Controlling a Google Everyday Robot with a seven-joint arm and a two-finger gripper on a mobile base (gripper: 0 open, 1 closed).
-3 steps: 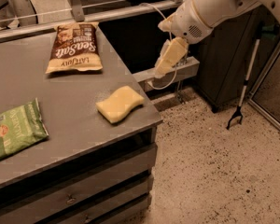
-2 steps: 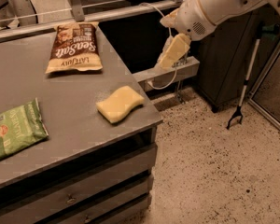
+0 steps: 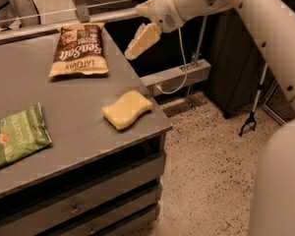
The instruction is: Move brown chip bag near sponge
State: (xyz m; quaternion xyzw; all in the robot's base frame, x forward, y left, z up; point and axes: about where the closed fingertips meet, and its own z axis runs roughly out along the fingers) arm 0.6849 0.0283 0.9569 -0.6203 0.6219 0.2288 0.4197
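Note:
The brown chip bag [image 3: 79, 50] lies flat at the back of the grey table [image 3: 64, 97], its white "Sea Salt" lettering upside down to me. The pale yellow sponge [image 3: 127, 109] lies near the table's right front corner, well apart from the bag. My gripper [image 3: 132, 52] hangs from the white arm above the table's right edge. It is just right of the bag and behind the sponge, touches neither, and holds nothing.
A green chip bag [image 3: 14, 136] lies at the table's left front. Drawers sit under the tabletop. A grey ledge with a white cable [image 3: 179, 77] stands right of the table. A black grabber tool [image 3: 250, 117] leans by a dark cabinet over speckled floor.
My gripper has moved left and slightly up, from over the gap beside the table to the table's right edge near the brown chip bag. The bags and sponge have not moved.

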